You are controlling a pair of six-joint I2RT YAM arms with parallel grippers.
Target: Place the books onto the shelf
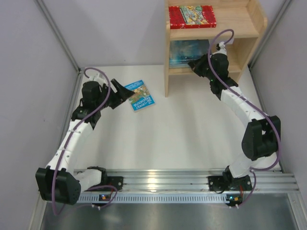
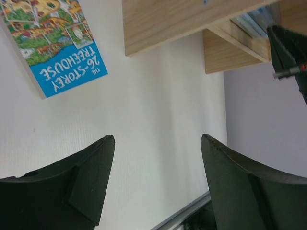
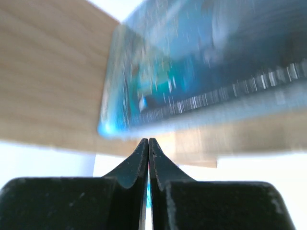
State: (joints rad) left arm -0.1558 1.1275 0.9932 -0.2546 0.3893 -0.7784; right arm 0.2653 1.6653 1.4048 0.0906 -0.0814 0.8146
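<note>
The small open shelf of light unpainted wood [image 1: 235, 21] is standing at the 1 o'clock corner of the white table [image 1: 192, 124], as the top view shows it, with its 2 flat tiers facing the arms. A thin red paperback with a colourful picture [image 1: 192, 16] is lying flat on the upper tier. A dark teal paperback with a cloudy cover [image 1: 187, 51] is lying on the lower tier, close to the left side panel. A bright blue paperback with a cartoon picture [image 1: 139, 96] is lying flat on the table at about 11 o'clock from the table's centre. It is near the shelf's left side panel but apart from it (its cover reads "the 26-storey treehouse").

The left gripper [image 1: 123, 92] is hovering just at 9 o'clock of the bright blue paperback, pointing toward it. Its black fingers [image 2: 81, 182] are standing wide apart and holding nothing, with only bare table showing in the gap.

The right gripper [image 1: 193, 64] is reaching to the front of the lower tier, at about 5 o'clock of the dark teal paperback. Its fingers [image 3: 136, 163] are pressing flat together with nothing visibly clamped. The wrist view is blurred, so it cannot be told whether the tips are touching the book's near edge.
</note>
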